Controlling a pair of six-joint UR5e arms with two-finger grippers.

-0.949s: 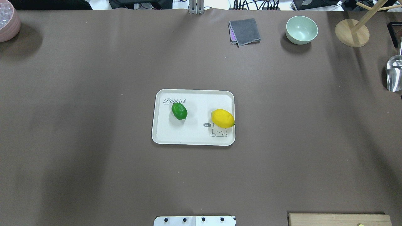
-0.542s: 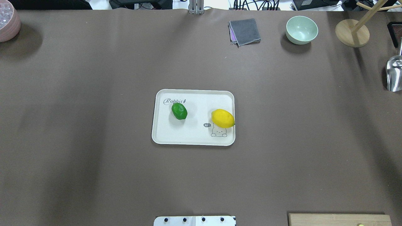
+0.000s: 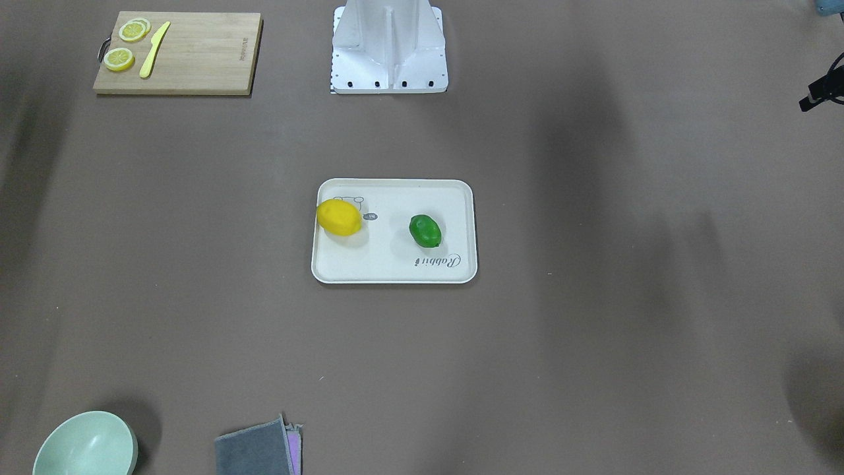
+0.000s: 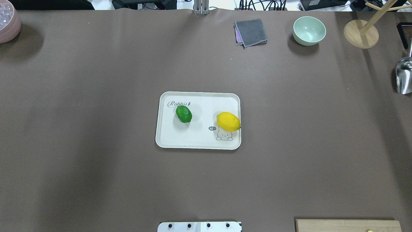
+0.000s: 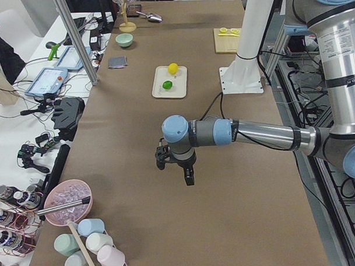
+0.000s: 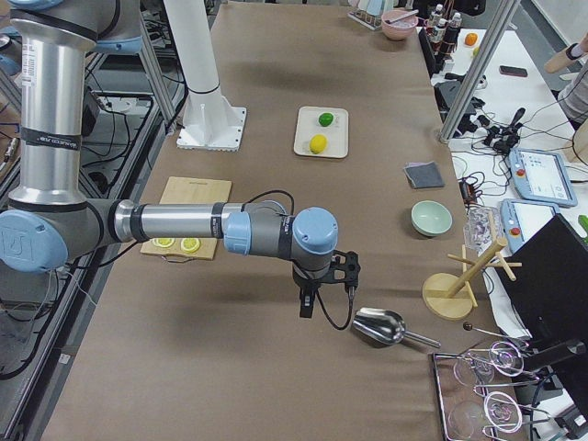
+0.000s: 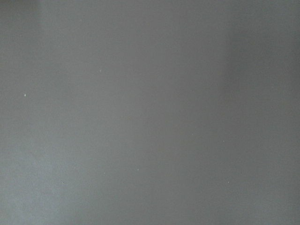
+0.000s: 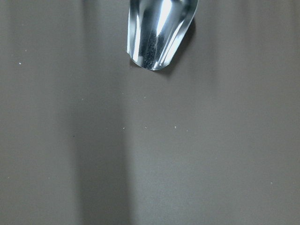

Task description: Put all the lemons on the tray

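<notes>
The cream-white tray [image 4: 196, 139] lies at the table's middle, also in the front view [image 3: 389, 265]. The yellow lemon [image 4: 228, 121] [image 3: 338, 217] rests on it against one short rim. The green lemon [image 4: 183, 114] [image 3: 424, 231] rests on it near the "Rabbit" script. Both grippers are far from the tray and show in the side views, the left one also at the front view's right edge. The left gripper [image 5: 188, 177] hangs over bare table at the robot's left end. The right gripper [image 6: 308, 304] hangs near a metal scoop [image 6: 378, 325]. I cannot tell whether either is open or shut.
A wooden cutting board [image 3: 198, 53] with lemon slices and a yellow knife lies by the robot base [image 3: 389, 46]. A mint bowl [image 4: 309, 30], grey cloth [image 4: 250, 32], wooden stand [image 4: 360, 33] and pink bowl [image 4: 8, 22] line the far edge.
</notes>
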